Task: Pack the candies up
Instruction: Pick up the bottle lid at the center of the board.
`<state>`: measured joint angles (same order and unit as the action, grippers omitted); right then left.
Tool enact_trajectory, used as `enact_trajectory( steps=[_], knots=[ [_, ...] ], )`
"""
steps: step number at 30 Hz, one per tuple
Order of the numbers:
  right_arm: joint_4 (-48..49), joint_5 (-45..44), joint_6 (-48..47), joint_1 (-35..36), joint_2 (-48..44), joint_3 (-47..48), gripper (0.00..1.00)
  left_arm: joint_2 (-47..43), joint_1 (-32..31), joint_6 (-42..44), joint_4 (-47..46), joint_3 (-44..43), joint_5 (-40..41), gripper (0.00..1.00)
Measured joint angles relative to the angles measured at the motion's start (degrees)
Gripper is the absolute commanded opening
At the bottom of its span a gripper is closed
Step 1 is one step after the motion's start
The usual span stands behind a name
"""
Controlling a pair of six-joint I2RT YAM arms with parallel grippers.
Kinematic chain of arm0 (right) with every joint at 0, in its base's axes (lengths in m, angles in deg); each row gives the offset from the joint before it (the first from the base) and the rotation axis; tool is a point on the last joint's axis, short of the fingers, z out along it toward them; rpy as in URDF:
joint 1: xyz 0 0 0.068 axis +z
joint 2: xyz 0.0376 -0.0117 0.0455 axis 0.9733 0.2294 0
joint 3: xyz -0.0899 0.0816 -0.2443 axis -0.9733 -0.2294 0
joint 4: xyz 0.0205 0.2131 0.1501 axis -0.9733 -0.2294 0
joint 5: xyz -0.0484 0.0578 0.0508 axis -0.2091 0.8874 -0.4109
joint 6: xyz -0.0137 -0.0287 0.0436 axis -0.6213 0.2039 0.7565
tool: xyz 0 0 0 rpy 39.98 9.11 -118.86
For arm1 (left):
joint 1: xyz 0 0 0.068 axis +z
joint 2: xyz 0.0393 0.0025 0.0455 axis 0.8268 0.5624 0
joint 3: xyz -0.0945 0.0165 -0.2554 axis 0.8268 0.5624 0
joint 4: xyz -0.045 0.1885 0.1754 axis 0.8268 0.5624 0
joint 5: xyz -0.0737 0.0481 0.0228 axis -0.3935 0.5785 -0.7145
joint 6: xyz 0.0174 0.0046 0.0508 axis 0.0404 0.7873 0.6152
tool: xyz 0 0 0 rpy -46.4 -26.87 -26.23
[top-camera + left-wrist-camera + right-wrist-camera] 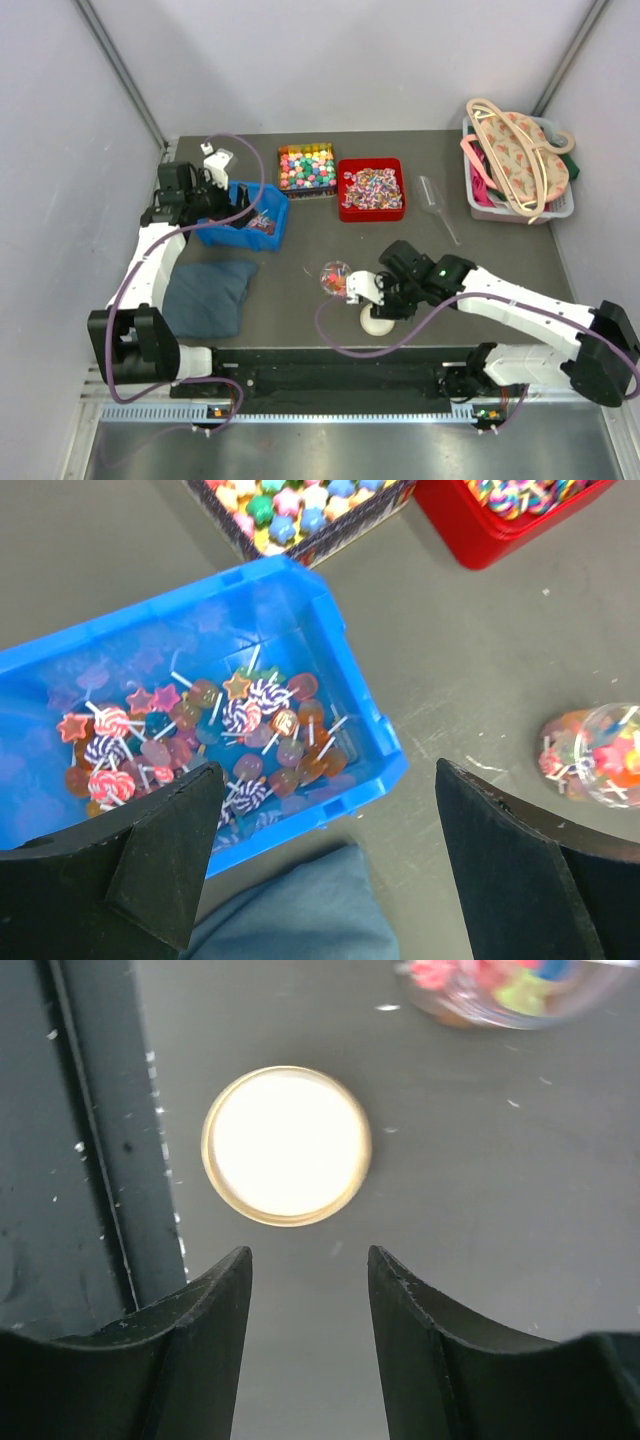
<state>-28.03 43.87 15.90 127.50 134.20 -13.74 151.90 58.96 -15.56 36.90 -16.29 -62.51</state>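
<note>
Wrapped candies [371,189] fill a red tray [345,213], and bright star-shaped candies [307,168] fill a dark box behind it. A small clear jar [334,277] holding a few candies stands mid-table, also at the left wrist view's right edge [600,755]. A round cream lid [377,321] lies near the front edge. My right gripper [385,300] hovers just short of the lid [287,1146], its jaws [308,1254] open and narrow with nothing between them. My left gripper [228,205] hangs wide open [325,768] above the near edge of a blue bin [350,790] of lollipops [240,725].
A blue-grey cushion [207,295] lies in front of the blue bin. A clear scoop [437,200] lies right of the red tray. A grey basket [555,210] with hangers and a patterned bag stands at the back right. A dark rail [90,1160] runs along the table's front edge.
</note>
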Motion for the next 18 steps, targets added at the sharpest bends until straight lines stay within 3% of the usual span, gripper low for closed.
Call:
enact_trajectory(
  steps=[11, 18],
  knots=[
    [1.42, 0.04, -1.51, 8.83, 7.78, -1.53, 0.48, -0.33, 0.0, 2.27, -2.1, 7.06, 1.07, 0.99],
    [2.36, 0.87, -1.38, 11.28, 11.58, -1.77, 0.47, -0.33, 0.0, 2.27, -3.85, 8.0, 0.37, 0.99]
  ],
)
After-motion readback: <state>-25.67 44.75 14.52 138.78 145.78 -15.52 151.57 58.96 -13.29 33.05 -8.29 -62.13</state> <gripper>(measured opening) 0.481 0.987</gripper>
